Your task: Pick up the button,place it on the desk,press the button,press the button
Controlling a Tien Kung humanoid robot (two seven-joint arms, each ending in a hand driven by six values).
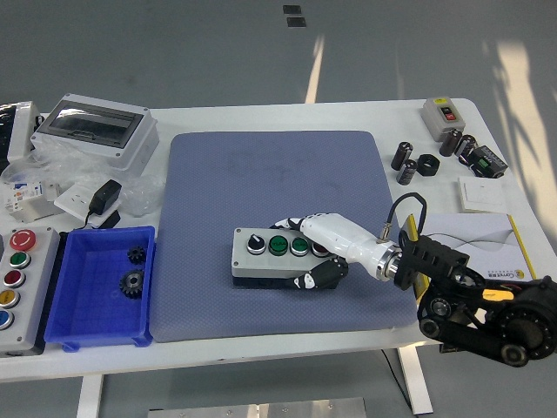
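A grey button box with a black knob and two green buttons lies on the blue-grey mat, near its front edge. My right hand, white with black fingers, comes in from the right and is clasped over the box's right end, fingers along its far side and thumb on its near side. The hand hides the box's right end. My left arm is out of view.
A blue bin with two black gears sits left of the mat. A larger button panel lies at the left edge. A grey enclosure, adapter and bags stand at back left. Black cylinders, a switch box and a booklet lie at right.
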